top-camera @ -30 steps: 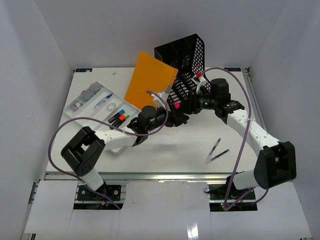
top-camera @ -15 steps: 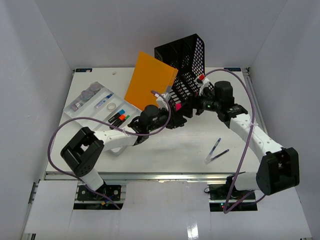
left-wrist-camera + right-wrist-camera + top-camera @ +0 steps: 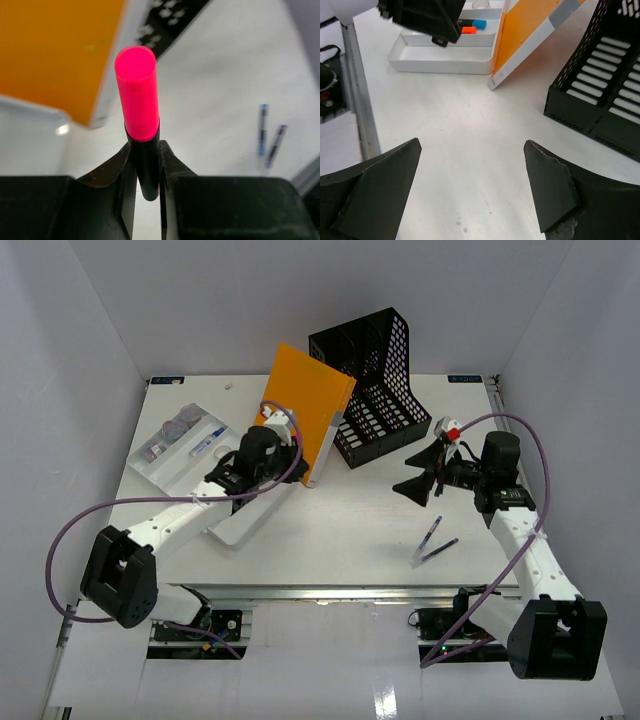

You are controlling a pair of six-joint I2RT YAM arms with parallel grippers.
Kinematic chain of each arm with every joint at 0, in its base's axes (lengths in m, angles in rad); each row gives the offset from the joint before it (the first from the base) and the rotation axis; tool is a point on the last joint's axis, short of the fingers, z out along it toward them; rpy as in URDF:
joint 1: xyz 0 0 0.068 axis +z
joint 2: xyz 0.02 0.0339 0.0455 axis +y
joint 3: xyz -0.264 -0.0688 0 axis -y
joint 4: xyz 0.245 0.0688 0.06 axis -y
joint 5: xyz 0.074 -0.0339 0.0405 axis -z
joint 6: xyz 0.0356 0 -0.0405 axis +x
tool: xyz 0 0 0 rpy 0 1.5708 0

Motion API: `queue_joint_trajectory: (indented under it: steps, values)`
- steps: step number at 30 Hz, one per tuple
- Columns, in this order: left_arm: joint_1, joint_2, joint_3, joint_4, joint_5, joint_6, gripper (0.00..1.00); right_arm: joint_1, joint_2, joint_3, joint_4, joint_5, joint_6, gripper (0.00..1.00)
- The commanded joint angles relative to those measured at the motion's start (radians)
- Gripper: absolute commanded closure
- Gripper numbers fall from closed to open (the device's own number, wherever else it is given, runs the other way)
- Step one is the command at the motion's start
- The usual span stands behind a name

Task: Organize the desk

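Bright even overhead light; soft shadows; left wrist background blurred.

Matt white desk (image 3: 350,530), glossy pink plastic marker (image 3: 137,95), perforated black plastic rack (image 3: 378,412), smooth orange folder (image 3: 300,410).

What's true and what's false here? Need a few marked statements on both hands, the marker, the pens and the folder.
1. The left hand is shut on a pink-capped marker. True.
2. The right hand is shut. False: it is open, with nothing between its fingers.
3. Two pens lie on the desk near the right arm. True.
4. The orange folder lies flat in the white tray. False: it stands tilted on the desk, beside the tray.
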Motion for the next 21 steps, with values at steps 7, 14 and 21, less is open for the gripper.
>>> queue_joint_trajectory:
  steps: [7,14,21]
  values:
    - [0.254,0.011,0.065,-0.378,-0.463,0.539,1.0,-0.143,-0.119,-0.123,0.052,-0.156,-0.121,0.1]
    - [0.306,0.148,0.106,-0.349,-0.473,0.671,0.99,-0.16,-0.111,-0.127,0.047,-0.168,-0.126,0.1]
    - [0.311,0.209,0.099,-0.322,-0.501,0.676,0.65,-0.168,-0.096,-0.133,0.04,-0.172,-0.141,0.1]
